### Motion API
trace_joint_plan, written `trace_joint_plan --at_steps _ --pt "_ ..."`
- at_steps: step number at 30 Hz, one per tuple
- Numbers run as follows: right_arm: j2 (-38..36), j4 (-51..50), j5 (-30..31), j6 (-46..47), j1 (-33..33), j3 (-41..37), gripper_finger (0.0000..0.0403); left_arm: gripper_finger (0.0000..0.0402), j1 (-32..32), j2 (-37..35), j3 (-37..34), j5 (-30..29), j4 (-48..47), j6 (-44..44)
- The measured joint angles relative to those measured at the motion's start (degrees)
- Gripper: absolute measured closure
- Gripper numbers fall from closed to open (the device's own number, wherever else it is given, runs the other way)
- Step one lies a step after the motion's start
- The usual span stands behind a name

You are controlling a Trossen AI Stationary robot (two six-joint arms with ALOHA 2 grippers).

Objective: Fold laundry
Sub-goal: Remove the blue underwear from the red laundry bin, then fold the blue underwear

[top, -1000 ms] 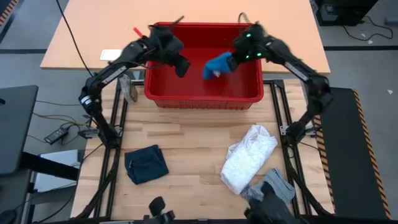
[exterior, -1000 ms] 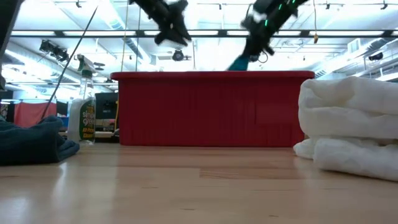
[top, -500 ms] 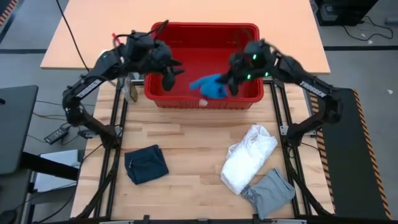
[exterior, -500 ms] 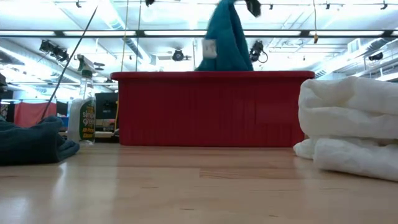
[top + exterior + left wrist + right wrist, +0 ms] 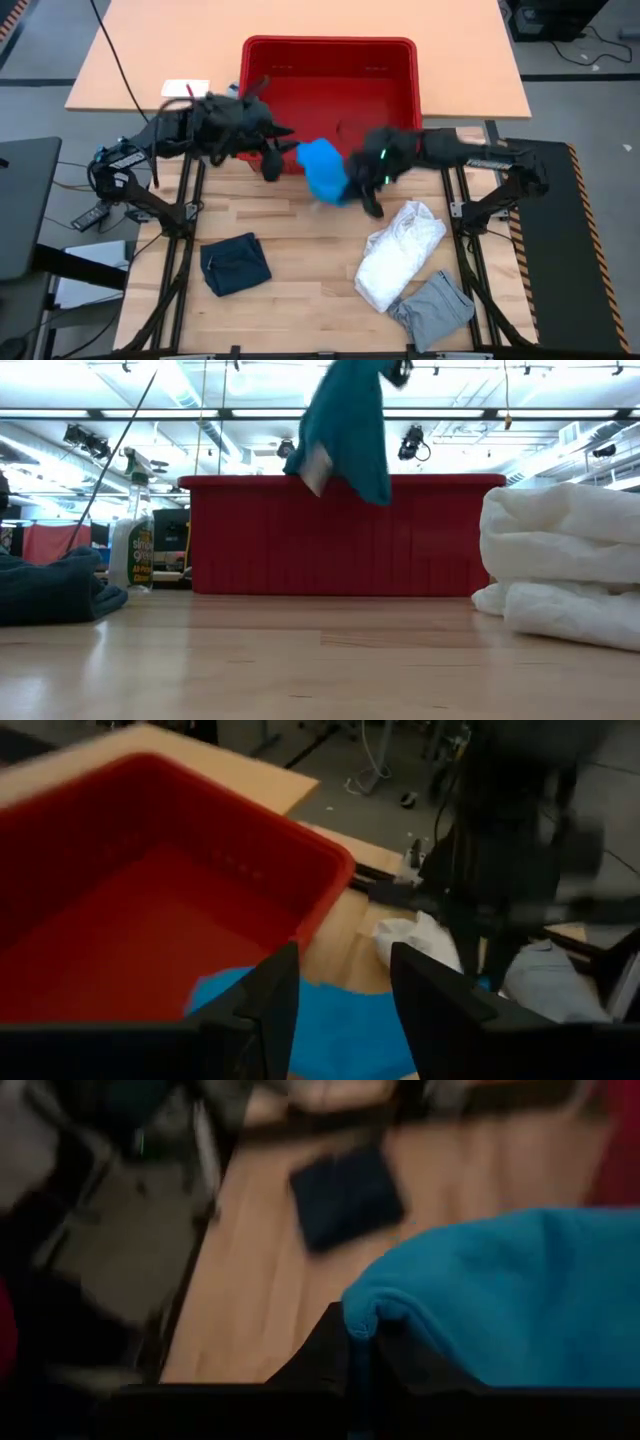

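Right pincer (image 5: 352, 180) clamps blue cloth (image 5: 324, 170) off the desk.
Left pincer (image 5: 340, 1000) fingers parted, empty; low view shows cloth hanging before red basket (image 5: 340, 535).

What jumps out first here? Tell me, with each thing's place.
A bright blue cloth hangs from the shut right gripper, lifted just past the near wall of the empty red plastic basket. The left gripper hovers beside it, fingers apart. On the wooden table lie a crinkly white cloth, a grey cloth and a folded dark navy cloth.
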Motion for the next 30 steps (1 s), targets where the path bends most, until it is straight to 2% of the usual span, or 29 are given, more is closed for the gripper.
trace_joint_plan --at_steps 3,6,11,14,16,20,23,26,30 --pt "0.29 4.21 0.46 1.48 3.12 -8.12 0.0387 0.0239 -4.21 1.38 -0.02 -1.9 -0.5 -5.34" --pt "1.06 14.08 -3.11 5.79 4.99 -16.22 0.0387 0.0239 -8.71 2.84 -0.04 -3.59 -4.15 -11.68" --pt "4.15 28.68 -9.5 13.7 7.03 -24.22 0.0387 0.0239 -15.37 5.83 -0.11 -7.42 -16.08 -30.55" --pt "7.52 31.85 -5.67 16.37 7.41 -25.84 0.0381 0.0239 -19.51 7.91 -0.11 -8.8 -21.19 -36.96" --pt "10.38 32.37 -2.73 17.87 6.94 -25.89 0.0355 0.0239 -21.83 9.68 -0.12 -9.83 -23.73 -38.88" --pt "14.39 32.34 -2.78 18.76 5.34 -25.89 0.0277 0.0239 -22.69 13.9 -0.13 -11.35 -25.56 -38.12" --pt "14.23 30.89 -1.62 20.76 4.97 -25.89 0.0223 0.0239 -21.0 17.76 -0.13 -11.06 -25.83 -34.06" --pt "10.49 26.93 6.82 21.51 6.56 -25.89 0.019 0.0239 -17.49 21.58 -0.13 -5.42 -25.16 -28.31" --pt "3.66 14.68 21.13 22.33 9.61 -25.83 0.0183 0.0239 -12.95 26.06 -0.15 1.86 -22.55 -16.75"
